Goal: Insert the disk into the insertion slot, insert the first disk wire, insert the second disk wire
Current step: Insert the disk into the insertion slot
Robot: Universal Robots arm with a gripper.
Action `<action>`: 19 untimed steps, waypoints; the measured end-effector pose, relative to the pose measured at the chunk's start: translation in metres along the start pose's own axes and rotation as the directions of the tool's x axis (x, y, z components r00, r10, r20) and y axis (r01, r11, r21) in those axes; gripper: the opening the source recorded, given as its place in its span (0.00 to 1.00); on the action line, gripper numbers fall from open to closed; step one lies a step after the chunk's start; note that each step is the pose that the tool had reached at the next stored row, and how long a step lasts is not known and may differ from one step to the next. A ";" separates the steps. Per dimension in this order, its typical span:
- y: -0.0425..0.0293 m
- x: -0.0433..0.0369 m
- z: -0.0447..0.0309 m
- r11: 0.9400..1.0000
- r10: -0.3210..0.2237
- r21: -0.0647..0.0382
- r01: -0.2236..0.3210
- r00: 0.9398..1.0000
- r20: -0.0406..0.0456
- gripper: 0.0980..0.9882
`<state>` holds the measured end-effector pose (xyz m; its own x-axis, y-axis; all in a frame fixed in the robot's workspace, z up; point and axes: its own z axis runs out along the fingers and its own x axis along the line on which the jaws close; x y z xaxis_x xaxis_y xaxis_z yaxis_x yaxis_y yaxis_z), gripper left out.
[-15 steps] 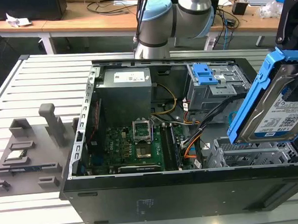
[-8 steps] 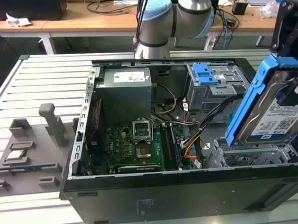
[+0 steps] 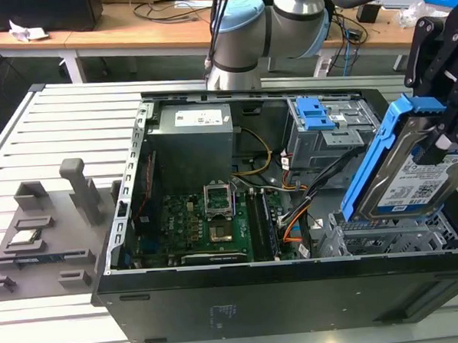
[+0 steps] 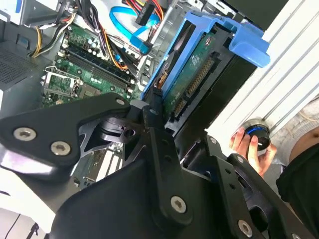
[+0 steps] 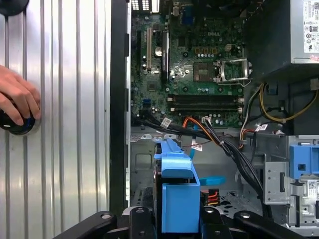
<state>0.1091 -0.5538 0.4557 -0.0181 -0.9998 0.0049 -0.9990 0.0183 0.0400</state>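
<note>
Part of insertion slot (image 3: 371, 242) behind disk (image 3: 407, 170)

The silver disk (image 3: 414, 156) wears a white-and-blue label (image 3: 411, 193) and a bright blue frame (image 3: 366, 172). The circuit board (image 3: 216, 227) is green; the ribbed table (image 3: 72, 118) pale grey.

Open PC case (image 3: 221, 310) on slatted desk (image 3: 65, 126): motherboard (image 3: 216, 218) inside, PSU (image 3: 193, 139) adjoining, blue-latched grey bay (image 3: 323, 132), grey fixture blocks (image 3: 41, 243) outside the case.

Exterior view — we look down at middling range into the open case (image 3: 259, 300); both wrist views sit close, sharing its motherboard (image 4: 84, 74) (image 5: 199, 84).
</note>
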 end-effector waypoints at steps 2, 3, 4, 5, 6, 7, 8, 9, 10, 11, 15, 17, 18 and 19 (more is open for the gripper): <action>-0.0007 -0.0006 0.0028 1.000 0.000 0.000 0.000 1.000 0.000 0.30; -0.0012 -0.0010 0.0050 1.000 0.000 0.000 0.000 1.000 0.000 0.30; -0.0016 -0.0014 0.0062 1.000 0.000 0.000 0.000 1.000 0.000 0.30; -0.0019 -0.0020 0.0074 1.000 0.000 0.000 0.000 1.000 0.000 0.30; -0.0021 -0.0025 0.0083 1.000 0.000 0.000 0.000 1.000 0.000 0.30; -0.0025 -0.0037 0.0096 1.000 0.000 0.000 0.000 1.000 0.000 0.30; -0.0028 -0.0044 0.0111 1.000 0.000 0.000 0.000 1.000 0.000 0.30; -0.0031 -0.0046 0.0126 1.000 0.000 0.000 0.000 1.000 0.000 0.30; -0.0032 -0.0048 0.0134 1.000 0.000 0.000 0.000 1.000 0.000 0.30; -0.0033 -0.0048 0.0143 1.000 0.000 0.000 0.000 1.000 0.000 0.30; -0.0036 -0.0049 0.0204 1.000 0.000 0.000 0.000 1.000 0.000 0.30; -0.0037 -0.0050 0.0231 1.000 0.000 0.000 0.000 1.000 0.000 0.30; -0.0038 -0.0050 0.0255 1.000 0.000 0.000 0.000 1.000 0.000 0.30; -0.0038 -0.0050 0.0266 1.000 0.000 0.000 0.000 1.000 0.000 0.30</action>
<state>0.1119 -0.5490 0.4289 -0.0181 -0.9998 0.0048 -0.9990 0.0183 0.0402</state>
